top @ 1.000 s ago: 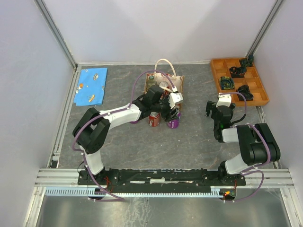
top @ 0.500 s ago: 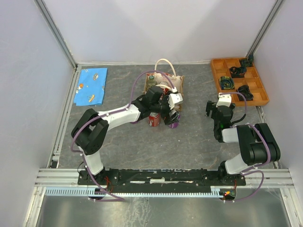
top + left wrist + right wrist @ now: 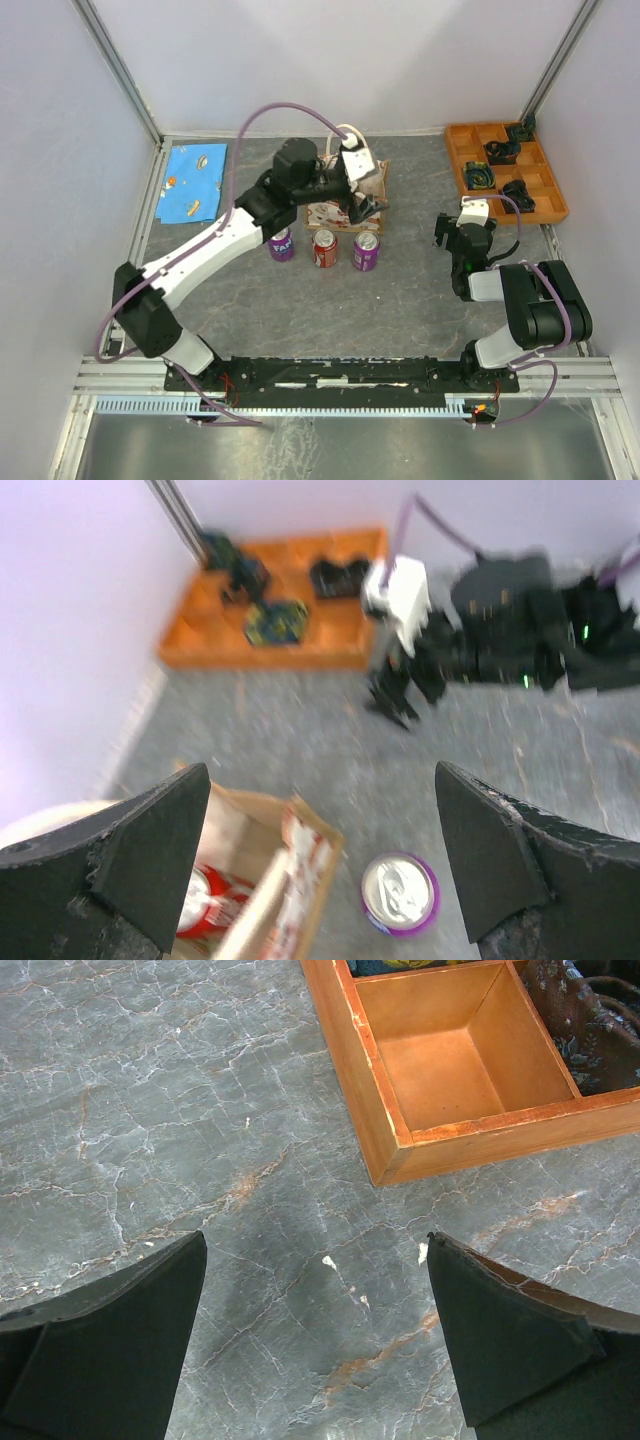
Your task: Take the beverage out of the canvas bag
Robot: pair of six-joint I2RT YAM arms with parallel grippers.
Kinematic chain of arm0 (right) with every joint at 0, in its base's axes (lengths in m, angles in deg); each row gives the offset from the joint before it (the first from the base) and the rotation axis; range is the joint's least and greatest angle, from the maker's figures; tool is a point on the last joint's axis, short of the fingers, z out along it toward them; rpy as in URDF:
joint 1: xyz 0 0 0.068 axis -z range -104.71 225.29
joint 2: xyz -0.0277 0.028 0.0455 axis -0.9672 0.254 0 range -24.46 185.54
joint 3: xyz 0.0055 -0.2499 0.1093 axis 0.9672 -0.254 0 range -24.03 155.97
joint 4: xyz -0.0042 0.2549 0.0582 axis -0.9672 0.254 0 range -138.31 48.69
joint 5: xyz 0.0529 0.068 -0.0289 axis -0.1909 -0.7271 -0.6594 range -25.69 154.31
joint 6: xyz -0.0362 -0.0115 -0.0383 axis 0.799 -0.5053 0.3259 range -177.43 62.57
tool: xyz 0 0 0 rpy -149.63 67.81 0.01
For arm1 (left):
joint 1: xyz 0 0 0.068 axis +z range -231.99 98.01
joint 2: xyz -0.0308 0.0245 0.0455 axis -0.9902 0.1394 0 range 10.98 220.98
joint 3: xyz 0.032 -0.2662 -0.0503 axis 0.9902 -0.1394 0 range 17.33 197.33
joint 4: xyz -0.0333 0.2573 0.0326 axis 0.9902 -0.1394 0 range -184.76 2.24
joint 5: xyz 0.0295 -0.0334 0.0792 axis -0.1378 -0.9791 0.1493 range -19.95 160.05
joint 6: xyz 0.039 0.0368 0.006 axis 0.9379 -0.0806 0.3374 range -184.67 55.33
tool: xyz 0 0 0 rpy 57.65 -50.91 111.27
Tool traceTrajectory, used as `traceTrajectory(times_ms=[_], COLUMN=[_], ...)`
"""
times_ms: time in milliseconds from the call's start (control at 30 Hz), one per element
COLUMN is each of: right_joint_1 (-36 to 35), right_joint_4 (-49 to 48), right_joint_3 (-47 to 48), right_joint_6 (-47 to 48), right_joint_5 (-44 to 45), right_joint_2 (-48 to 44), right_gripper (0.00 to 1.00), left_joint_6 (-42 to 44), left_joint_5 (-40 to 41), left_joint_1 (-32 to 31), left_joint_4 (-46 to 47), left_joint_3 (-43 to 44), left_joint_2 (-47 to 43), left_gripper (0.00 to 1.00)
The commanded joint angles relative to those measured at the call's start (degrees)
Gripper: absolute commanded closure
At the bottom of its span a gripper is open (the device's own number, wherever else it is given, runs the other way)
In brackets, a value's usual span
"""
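The left claw hangs over the canvas bag, its fingers spread wide and holding nothing. In the left wrist view the claw looks down past the bag's open mouth. A red beverage can lies inside the bag, against the tan inner wall. That view is blurred, so the can's label cannot be read.

The bag sits at the far middle of the desk, with one cream handle looping up on its far side. Just near of the bag, three cans stand upright in a row on the desk: a left purple can, a middle red can and a right purple can. The right purple can shows its silver top in the left wrist view, close beside the bag's corner but apart from it.

The right claw is at the right of the desk, well apart from the bag. Its fingers are parted and empty above the bare grey surface. The claw is near the corner of the orange tray. The tray sits in the far right corner with dark items in its compartments. A blue cloth lies flat at the far left.
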Motion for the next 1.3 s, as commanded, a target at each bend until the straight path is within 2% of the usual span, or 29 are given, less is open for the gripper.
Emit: traceTrajectory(times_ms=[0,200,333,467,700,1000,1267], right_joint_1=[0.23,0.19,0.19,0.18,0.18,0.19,0.19], right_joint_4=[-1.83,-1.83,-1.83,-1.83,-1.83,-1.83,-1.83], right_joint_3=[0.97,0.99,0.95,0.98,0.99,0.98,0.99], right_joint_6=[-0.34,-0.35,-0.34,-0.33,-0.37,-0.36,-0.34], right_joint_5=[0.41,0.4,0.37,0.41,0.4,0.41,0.38], right_joint_2=[-0.69,-0.71,-0.7,-0.68,-0.69,-0.68,-0.71], right_gripper=[0.01,0.01,0.01,0.01,0.01,0.01,0.01], left_joint_6=[3.17,-2.39,-0.98,3.45,6.7,5.07,4.63], left_joint_5=[0.36,-0.36,0.93,2.38,10.33,15.88,15.18], left_joint_1=[1.4,9.15,11.24,11.31,11.4,11.4,11.39], left_joint_4=[1.17,2.18,-5.87,-13.42,-22.91,-27.09,-28.0], left_joint_3=[6.83,15.83,25.97,33.77,41.84,40.51,38.66], left_joint_2=[-1.68,7.88,17.14,24.07,31.94,34.24,35.53], left_gripper=[0.03,0.16,0.23,0.23,0.26,0.24,0.21])
